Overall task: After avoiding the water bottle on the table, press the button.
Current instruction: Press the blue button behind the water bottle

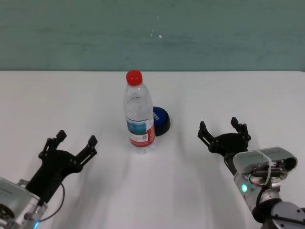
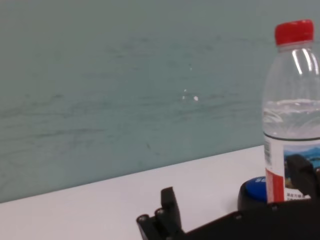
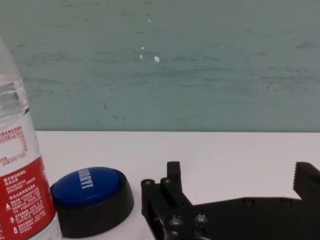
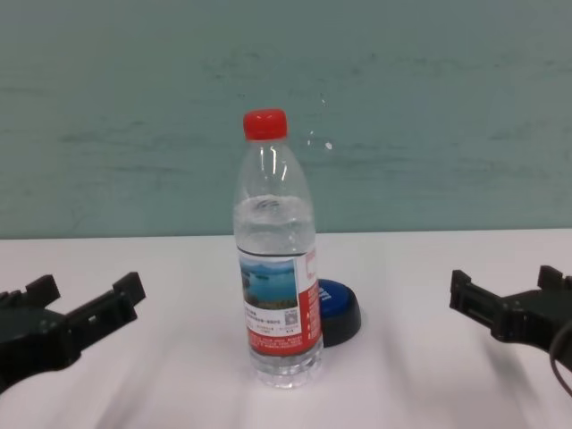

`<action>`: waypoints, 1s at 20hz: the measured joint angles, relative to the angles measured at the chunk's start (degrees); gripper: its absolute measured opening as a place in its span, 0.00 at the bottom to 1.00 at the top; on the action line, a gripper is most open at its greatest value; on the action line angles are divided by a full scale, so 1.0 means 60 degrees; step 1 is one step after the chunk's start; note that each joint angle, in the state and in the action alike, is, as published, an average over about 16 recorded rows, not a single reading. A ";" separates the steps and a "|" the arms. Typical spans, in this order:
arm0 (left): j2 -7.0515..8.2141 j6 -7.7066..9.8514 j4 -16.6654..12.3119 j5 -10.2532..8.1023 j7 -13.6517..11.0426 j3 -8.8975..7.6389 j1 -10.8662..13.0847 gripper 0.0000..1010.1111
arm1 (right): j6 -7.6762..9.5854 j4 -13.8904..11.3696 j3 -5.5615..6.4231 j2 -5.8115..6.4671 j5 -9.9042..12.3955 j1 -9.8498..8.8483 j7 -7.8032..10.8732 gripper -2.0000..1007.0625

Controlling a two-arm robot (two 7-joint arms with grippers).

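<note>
Teal wall, white desk [image 1: 57, 95]. Bottle [image 1: 139, 117] upright at centre; button [image 1: 161, 119] just behind, to its right. Left end effector [image 1: 70, 145] and right end effector [image 1: 224, 134] spread, empty. Bottle likely tippy; button wants top-centre press, no grip.

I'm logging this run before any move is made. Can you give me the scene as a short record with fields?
water bottle: upright, red cap on, in front of the button
button: blue top, black base, behind the bottle toward the robot's right, partly hidden
left gripper: open, low over the table, left of the bottle
right gripper: open, right of the button
contact: neither gripper touches anything
</note>
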 joint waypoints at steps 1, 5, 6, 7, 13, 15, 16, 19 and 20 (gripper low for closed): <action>0.0010 -0.0019 -0.0002 0.0005 -0.0008 0.0012 0.0009 1.00 | 0.0000 0.0000 0.0000 0.0000 0.0000 0.0000 0.0000 1.00; 0.0045 -0.0096 -0.0002 0.0043 -0.0029 0.0055 0.0037 1.00 | 0.0000 0.0000 0.0000 0.0000 0.0000 0.0000 0.0000 1.00; 0.0053 -0.0114 0.0002 0.0061 -0.0032 0.0068 0.0043 1.00 | 0.0000 0.0000 0.0000 0.0001 0.0000 0.0000 0.0000 1.00; 0.0060 -0.0133 0.0007 0.0081 -0.0033 0.0080 0.0046 1.00 | 0.0000 0.0000 0.0000 0.0001 0.0000 0.0000 0.0000 1.00; 0.0082 -0.0246 0.0044 0.0238 -0.0031 0.0183 0.0063 1.00 | 0.0000 0.0000 0.0000 0.0001 0.0000 0.0000 0.0000 1.00; 0.0085 -0.0282 0.0061 0.0310 -0.0025 0.0229 0.0063 1.00 | 0.0000 0.0000 0.0000 0.0000 0.0000 0.0000 0.0000 1.00; 0.0084 -0.0299 0.0074 0.0351 -0.0020 0.0254 0.0060 1.00 | 0.0000 0.0000 0.0000 0.0000 0.0000 0.0000 0.0000 1.00; 0.0071 -0.0347 0.0129 0.0489 0.0008 0.0339 0.0039 1.00 | 0.0000 0.0000 0.0000 0.0000 0.0000 0.0000 0.0000 1.00; 0.0063 -0.0361 0.0150 0.0538 0.0020 0.0368 0.0029 1.00 | 0.0000 0.0000 0.0000 0.0000 0.0000 0.0000 0.0000 1.00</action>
